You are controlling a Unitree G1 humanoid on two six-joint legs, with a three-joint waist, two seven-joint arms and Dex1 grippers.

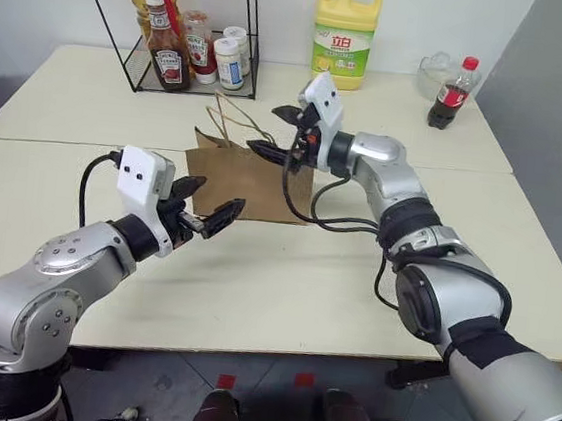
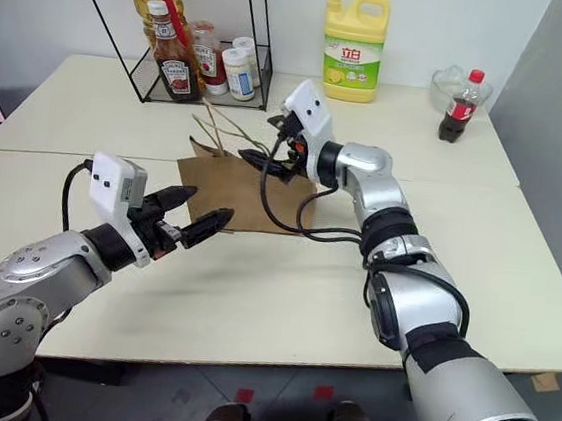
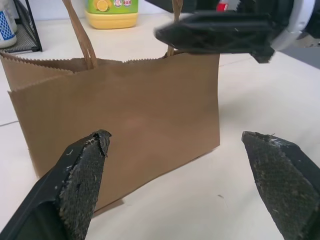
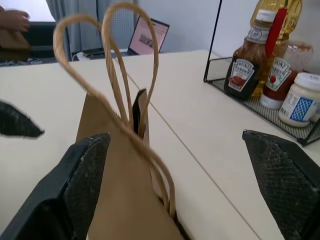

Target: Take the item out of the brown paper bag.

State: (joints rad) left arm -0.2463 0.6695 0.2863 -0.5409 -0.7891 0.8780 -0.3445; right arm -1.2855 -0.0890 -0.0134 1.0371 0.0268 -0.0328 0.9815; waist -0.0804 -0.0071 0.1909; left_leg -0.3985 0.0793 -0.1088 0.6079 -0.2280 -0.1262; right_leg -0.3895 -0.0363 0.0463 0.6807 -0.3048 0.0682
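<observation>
Cream tabletop (image 1: 284,281) bearing the brown paper bag (image 1: 249,182), which stands upright near the middle with its thin loop handles (image 1: 232,120) rising from the top edge. Left gripper (image 1: 211,208): fingers spread wide, empty, level and aimed at the bag's near face, short of it. Right gripper (image 1: 277,133): fingers likewise spread wide and empty, held at the bag's upper right corner beside the handles; the right wrist view looks along the bag's narrow, nearly closed mouth (image 4: 137,112) between the two fingers. The item cannot be seen; whether it lies inside the bag cannot be told. Behind the bag, a black wire rack (image 1: 191,60) holds sauce bottles (image 1: 168,43) and small jars; further right stand a yellow detergent jug (image 1: 344,34) and a cola bottle (image 1: 453,93) with a red cap, all well apart from the bag.
</observation>
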